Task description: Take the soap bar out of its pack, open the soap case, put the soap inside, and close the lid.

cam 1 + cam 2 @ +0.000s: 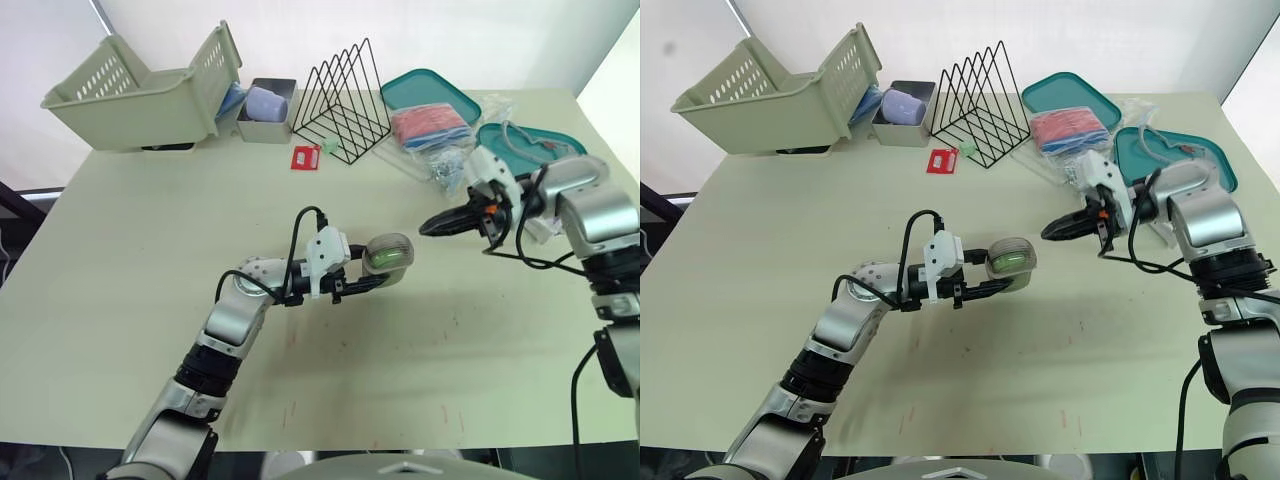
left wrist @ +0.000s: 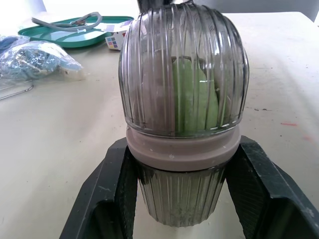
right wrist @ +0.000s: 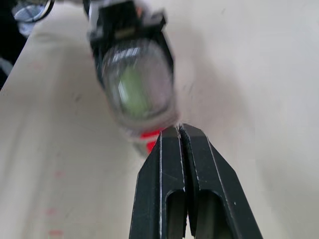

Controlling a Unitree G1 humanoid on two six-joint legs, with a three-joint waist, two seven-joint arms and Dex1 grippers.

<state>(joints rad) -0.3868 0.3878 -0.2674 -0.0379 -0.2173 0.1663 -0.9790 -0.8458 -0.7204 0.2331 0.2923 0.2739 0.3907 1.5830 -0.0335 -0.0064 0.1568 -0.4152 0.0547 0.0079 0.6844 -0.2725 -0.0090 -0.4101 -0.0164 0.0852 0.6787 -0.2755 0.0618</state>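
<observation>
My left gripper (image 1: 378, 271) is shut on the soap case (image 1: 388, 254), a ribbed grey translucent case with its lid down and the green soap bar (image 2: 194, 94) showing through it. The black fingers (image 2: 112, 194) clamp the case's lower half from both sides. The case is held just above the table's middle. My right gripper (image 1: 428, 226) is shut with nothing between its fingers (image 3: 169, 164) and points at the case from a short way to the right. The case appears beyond those fingertips (image 3: 137, 84) in the right wrist view.
At the back stand a green basket (image 1: 140, 85), a grey box (image 1: 265, 112), a black wire rack (image 1: 343, 100), a small red pack (image 1: 305, 157), teal trays (image 1: 430, 92) and plastic bags (image 1: 432, 128). The beige table (image 1: 150, 250) has free room in front.
</observation>
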